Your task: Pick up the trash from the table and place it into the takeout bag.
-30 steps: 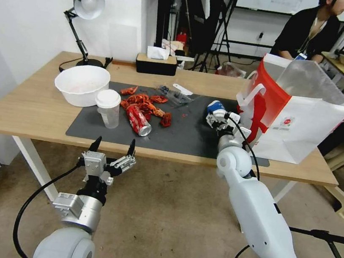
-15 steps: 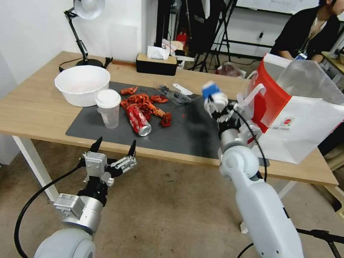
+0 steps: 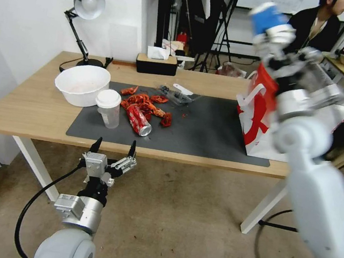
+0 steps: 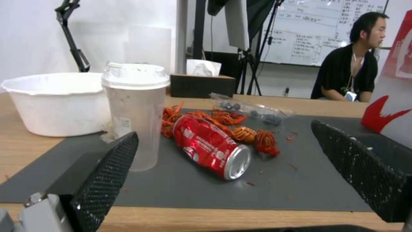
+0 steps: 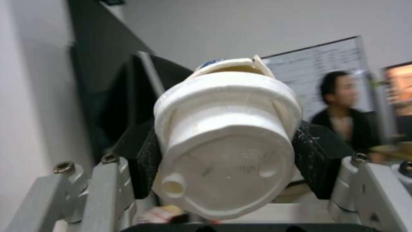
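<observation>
On the light-wood counter, my right gripper clamps the small blue-and-white tub above the red-and-white takeout bag, positioned to drop it; left gripper waits open.

Blue-and-white tub, red can

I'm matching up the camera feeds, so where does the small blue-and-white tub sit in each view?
Head view: the small blue-and-white tub is at upper right, gripped by the right tool, above the takeout bag in the picture.
Left wrist view: aimed instead at the crushed red can on the mat, beyond the open left tool.
Right wrist view: the tub is central, lid toward the camera.
Shared landmark: the whiteboard.
</observation>
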